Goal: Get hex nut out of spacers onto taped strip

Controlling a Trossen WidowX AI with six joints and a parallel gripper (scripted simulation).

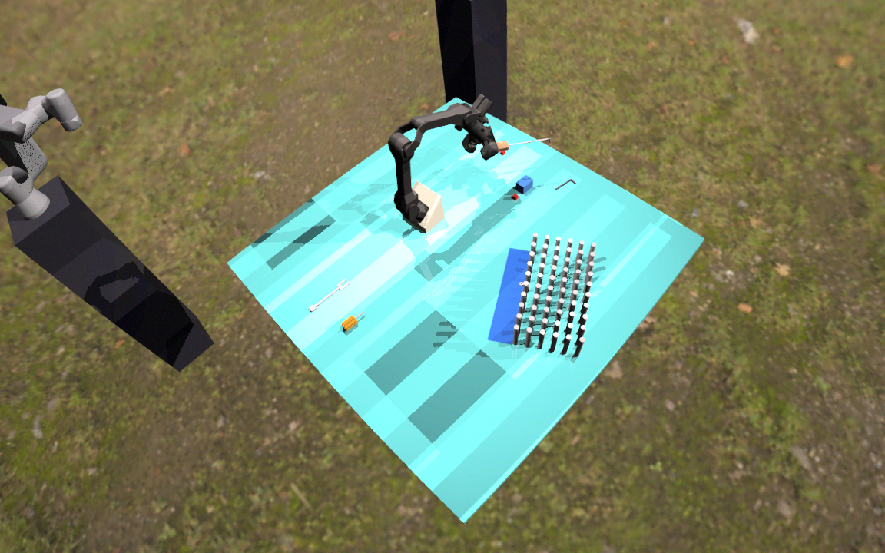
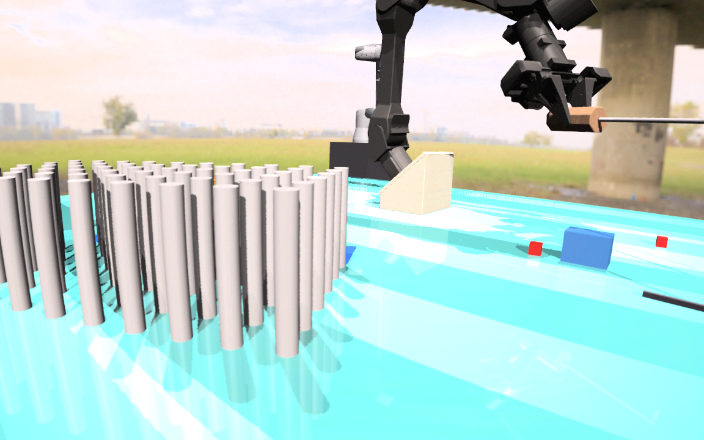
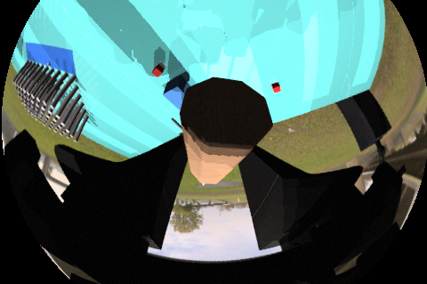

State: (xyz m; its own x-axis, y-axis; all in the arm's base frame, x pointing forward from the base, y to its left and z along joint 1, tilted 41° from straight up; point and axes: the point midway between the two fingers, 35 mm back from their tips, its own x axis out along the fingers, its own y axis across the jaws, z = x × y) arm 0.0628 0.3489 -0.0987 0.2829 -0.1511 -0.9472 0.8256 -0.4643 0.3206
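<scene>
My gripper (image 1: 496, 147) (image 2: 574, 115) (image 3: 213, 141) is shut on the wooden handle (image 2: 586, 119) (image 3: 227, 112) of a hook tool. It holds the tool high above the table's far side, away from the spacers. The tool's thin metal rod (image 1: 531, 143) (image 2: 660, 120) points outward, nearly level, with a short bent tip. The standing spacers (image 1: 542, 332) (image 2: 287, 273) form a dense upright field. The blue taped strip (image 1: 504, 309) (image 3: 51, 54) lies along its front. A small pale ring, the nut (image 1: 521, 283), shows at the strip's spacer-side edge; its exact clearance from the front row is unclear.
A blue block (image 1: 524, 184) (image 2: 586, 247), two red cubes (image 2: 535, 248) (image 2: 661, 241) and a black L-shaped tool (image 1: 565, 184) (image 2: 690, 307) lie below. A beige wedge (image 1: 432, 206) (image 2: 425, 183) stands beside the arm's base. A forked tool (image 1: 327, 296) and an orange-handled tool (image 1: 349, 322) lie left.
</scene>
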